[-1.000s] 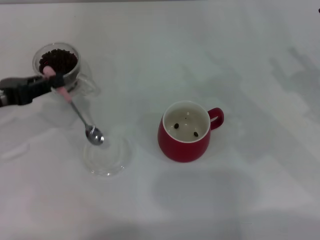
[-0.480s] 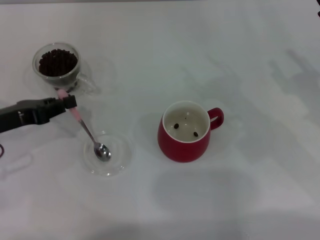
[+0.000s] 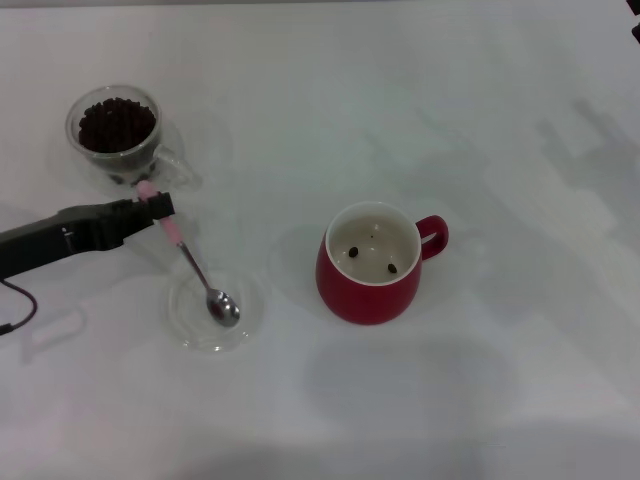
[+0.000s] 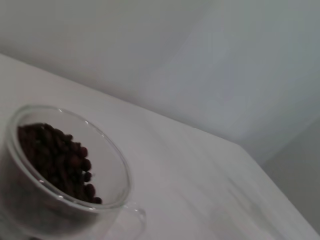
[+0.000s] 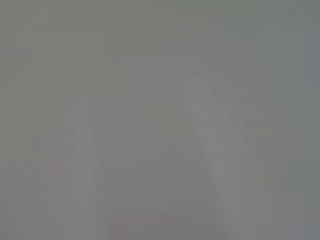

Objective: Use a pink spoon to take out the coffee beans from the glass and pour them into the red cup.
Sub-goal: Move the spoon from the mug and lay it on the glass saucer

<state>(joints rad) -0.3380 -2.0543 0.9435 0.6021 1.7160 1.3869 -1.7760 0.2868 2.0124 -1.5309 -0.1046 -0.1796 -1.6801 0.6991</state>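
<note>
Holding the pink spoon (image 3: 187, 257) by its pink handle, my left gripper (image 3: 156, 205) is clamped on the upper end of the handle, arm reaching in from the left edge of the head view. Spoon slants down and away from the gripper; its shiny bowl sits inside the flat clear glass dish (image 3: 244, 318), bowl looks empty, can't tell if it touches the dish floor. Dish lies on the white table (image 3: 480, 120), near the front, left of the red cup (image 3: 370, 285).

Glass (image 3: 118, 130) stands at the far left of the table, just beyond the gripper, upright, clear handle pointing to my right. Coffee beans (image 3: 117, 123) fill it in a dark heap. In the left wrist view the glass (image 4: 75, 200) shows close up, with the beans (image 4: 57, 161) piled against one wall and the handle visible at the lower rim.

Red cup sits upright near the middle of the table, well apart from glass and dish, loop handle pointing to my right. White inside holds two beans (image 3: 372, 259) on the bottom plus a tiny dark speck.

My right gripper is out of sight in the head view; right wrist view is plain grey blur, nothing readable.
</note>
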